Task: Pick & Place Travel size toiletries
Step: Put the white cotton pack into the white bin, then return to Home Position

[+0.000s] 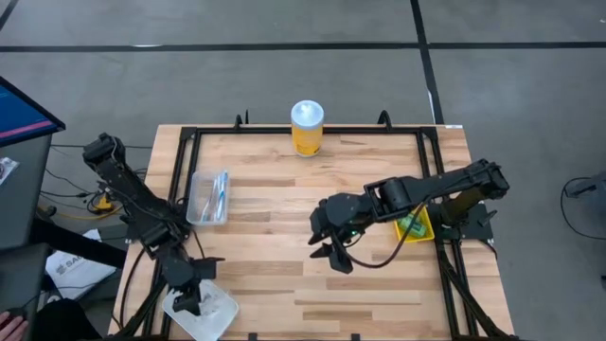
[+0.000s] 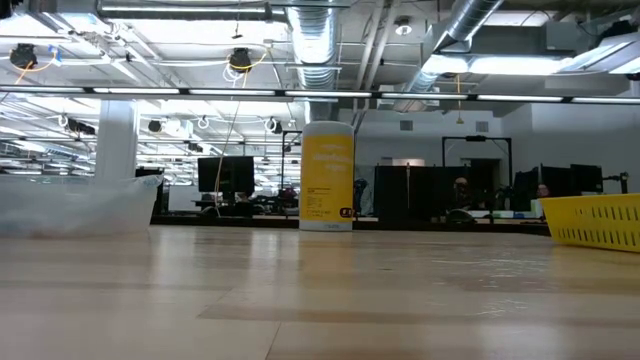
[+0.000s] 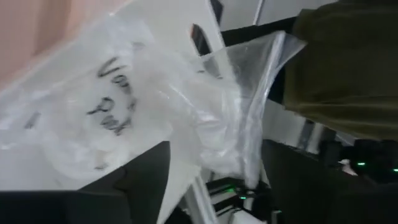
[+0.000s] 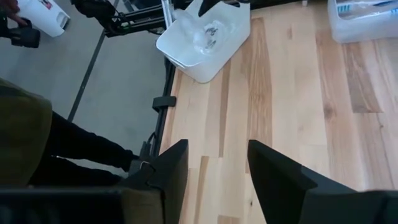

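Clear bag: I see the crinkly packets (image 3: 118,118) in the white tub (image 1: 222,311) at the desk's (image 1: 312,237) near-left corner.
Left hand (image 1: 194,296): over that tub; grip, can't tell.
Right hand (image 4: 212,163): released, mid-desk.
Tip: I'd lift straight, slowly.

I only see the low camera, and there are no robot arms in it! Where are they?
Observer: The right gripper hovers over the middle of the table, open and holding nothing.
Operator: And the other one?
Observer: The left gripper is at a white tray on the table's corner, on the left arm's side.
Operator: What's in the see-through box?
Observer: The clear box holds toothbrushes.
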